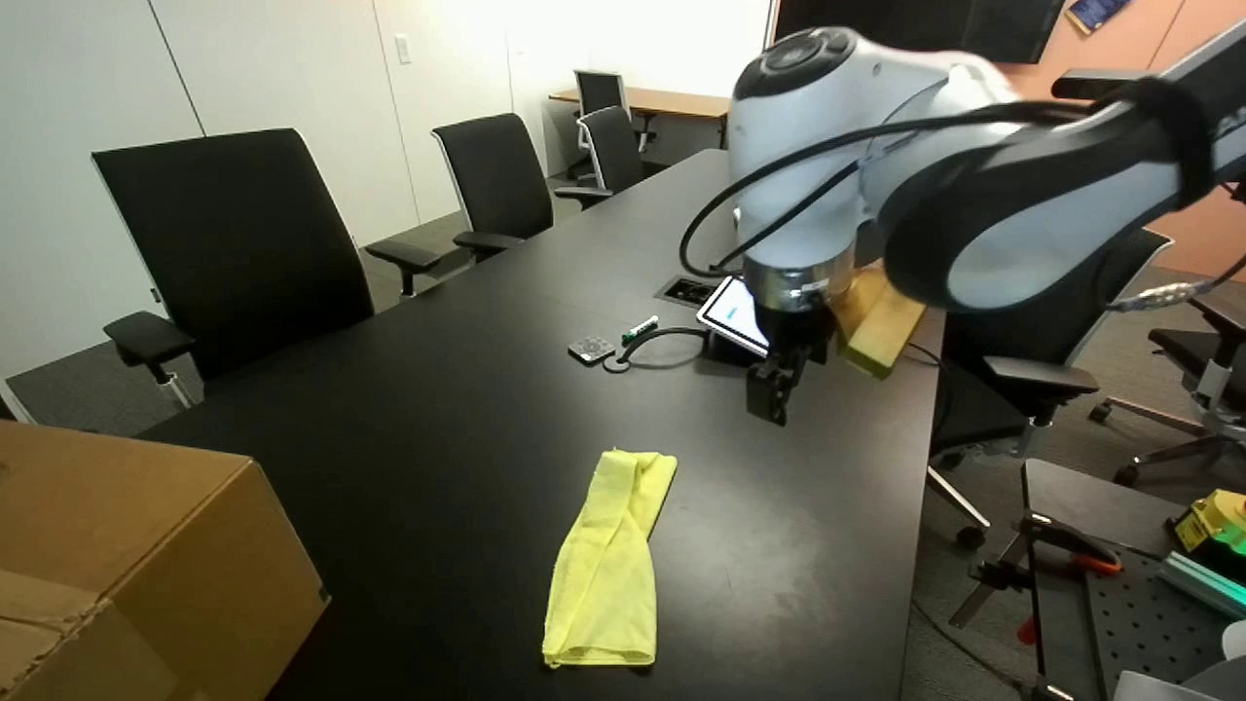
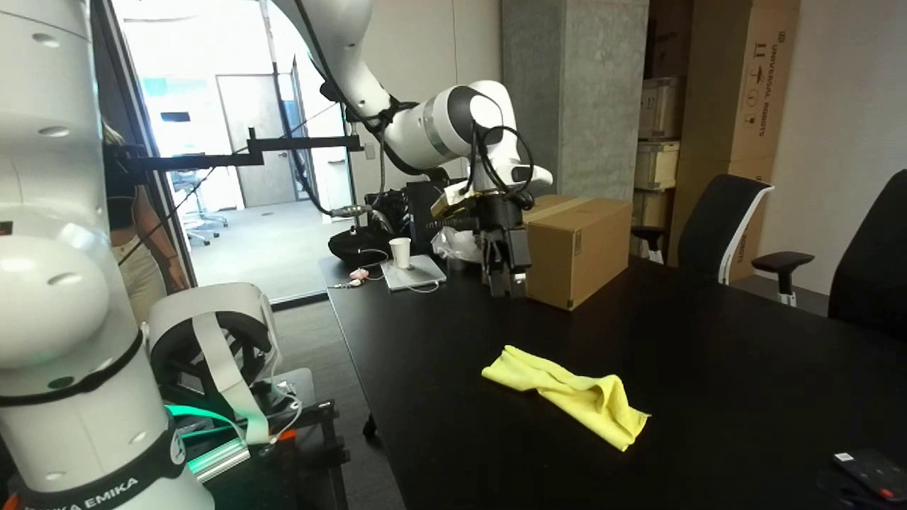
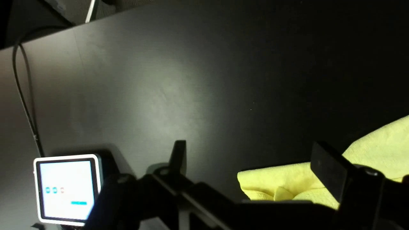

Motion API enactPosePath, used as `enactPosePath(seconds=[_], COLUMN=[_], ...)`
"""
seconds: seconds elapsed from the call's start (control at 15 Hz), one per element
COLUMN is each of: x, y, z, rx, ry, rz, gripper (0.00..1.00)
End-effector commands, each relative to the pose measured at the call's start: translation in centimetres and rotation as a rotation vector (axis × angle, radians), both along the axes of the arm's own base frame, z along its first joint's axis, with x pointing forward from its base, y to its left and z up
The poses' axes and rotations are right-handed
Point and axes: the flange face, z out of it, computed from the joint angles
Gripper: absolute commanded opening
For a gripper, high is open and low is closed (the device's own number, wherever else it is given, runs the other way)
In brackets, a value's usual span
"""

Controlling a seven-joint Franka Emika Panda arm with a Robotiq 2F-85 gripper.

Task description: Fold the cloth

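"Where's the cloth point(image 1: 604, 594)?"

"Close by in an exterior view, lying on the dark table point(image 1: 438, 438) in a long, rumpled yellow strip. Take it as the clock's middle. A cardboard box point(image 1: 214, 574) rests on the same table at nine."

"And the surface itself?"

"Smooth and nearly black, with a pale sheen of light at three."

"How's the hand point(image 3: 248, 150)?"

"It hangs over the table, beyond the cloth, between one and two. In the wrist view its fingers point(image 3: 330, 169) stand wide apart, with nothing held."

"Farther along the table?"

"A small patterned square point(image 1: 591, 350) and a green marker point(image 1: 640, 329) lie at twelve; a lit tablet point(image 1: 735, 312) is propped at a slant at one."

"And the room?"

"Black chairs point(image 1: 243, 253) stand along the table, one at ten, one between eleven and twelve, another across from them at two, on a grey floor point(image 1: 1061, 448)."

"At the very back?"

"A wooden desk point(image 1: 681, 101) at twelve, a white wall point(image 1: 292, 58) running from ten to twelve, and a dark TV point(image 1: 920, 27) at one, beside a peach wall point(image 1: 1119, 49)."
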Motion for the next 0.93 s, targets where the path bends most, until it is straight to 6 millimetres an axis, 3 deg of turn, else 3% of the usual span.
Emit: enactPosePath(seconds=[0.0, 0.6, 0.67, 0.87], x=[-5.5, -16.1, -12.7, -13.8], y=[-2.7, -9.8, -8.6, -9.2], z=[5.3, 15.0, 13.1, 14.0], rx=[0.056, 0.248, 0.203, 0.200], ry=[-0.052, -0.172, -0.141, -0.158], rz=[-0.051, -0.051, -0.076, -0.076], gripper=[1.00, 1.00, 1.00, 1.00])
